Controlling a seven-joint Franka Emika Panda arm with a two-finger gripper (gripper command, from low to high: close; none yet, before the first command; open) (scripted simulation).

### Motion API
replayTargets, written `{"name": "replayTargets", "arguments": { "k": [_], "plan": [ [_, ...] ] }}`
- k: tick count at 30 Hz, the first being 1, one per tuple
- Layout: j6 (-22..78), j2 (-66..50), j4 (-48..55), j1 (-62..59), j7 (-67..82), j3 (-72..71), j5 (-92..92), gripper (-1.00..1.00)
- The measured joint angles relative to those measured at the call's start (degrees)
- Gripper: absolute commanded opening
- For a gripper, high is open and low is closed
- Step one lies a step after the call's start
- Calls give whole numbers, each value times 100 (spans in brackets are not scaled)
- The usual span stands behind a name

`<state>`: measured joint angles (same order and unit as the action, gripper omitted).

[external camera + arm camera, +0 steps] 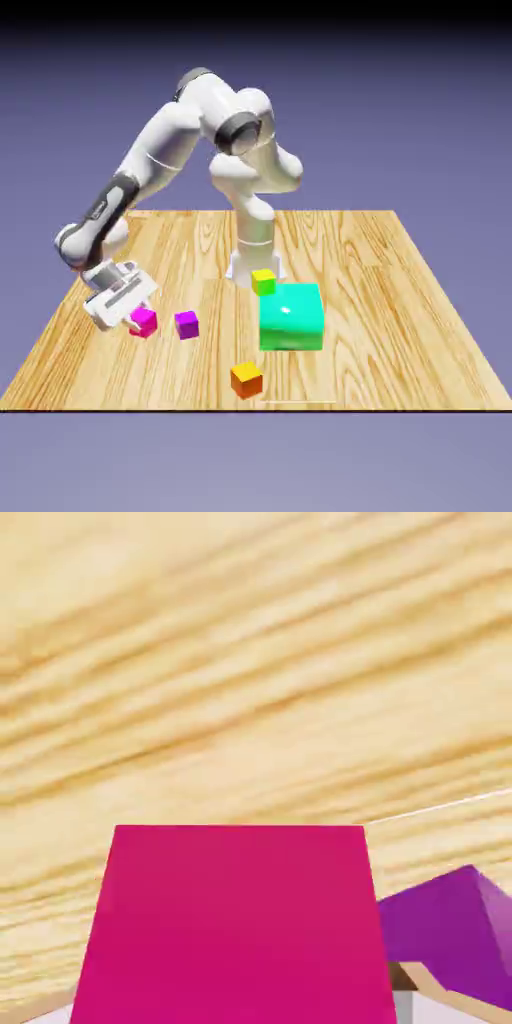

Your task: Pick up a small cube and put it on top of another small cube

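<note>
The jaws are closed on the magenta cube [144, 322], one finger to each side of it, a grip that squares the block to the hand so that it should come up level and later sit flat on its mate. In the hand view it lies large between the fingertips. Whether its underside touches the tabletop [350, 375] I cannot tell (the hand hides part of the cube in the exterior view).

Taking the purple cube [187, 325] as landmark: the magenta cube is just beside it, toward the exterior view's left. The purple one sits on the wood with its top bare, which suits it as the base for the stack. The orange cube [247, 381] is nearer the camera than the purple one and to its right; the green block [291, 317] is well to its right, with the yellow cube [263, 282] at that block's far left corner, resting on what I cannot tell. No container shows.

The stack is still to be made. Next, I judge, comes a straight lift, high enough to clear the purple cube; a low sideways move could knock it.
</note>
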<state>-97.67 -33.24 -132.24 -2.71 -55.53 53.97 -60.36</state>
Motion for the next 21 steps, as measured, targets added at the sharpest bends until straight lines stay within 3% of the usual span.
{"name": "replayTargets", "arguments": {
  "k": [8, 14, 15, 21],
  "plan": [
    [-565, 1662, -984, 765, -135, 301, 1630, -100],
    [-983, 973, -1259, 689, 469, -403, 657, -100],
    [-996, 950, -1267, 686, 488, -426, 625, 100],
    [-585, 1663, -1007, 773, -122, 282, 1637, 100]
  ]
}}
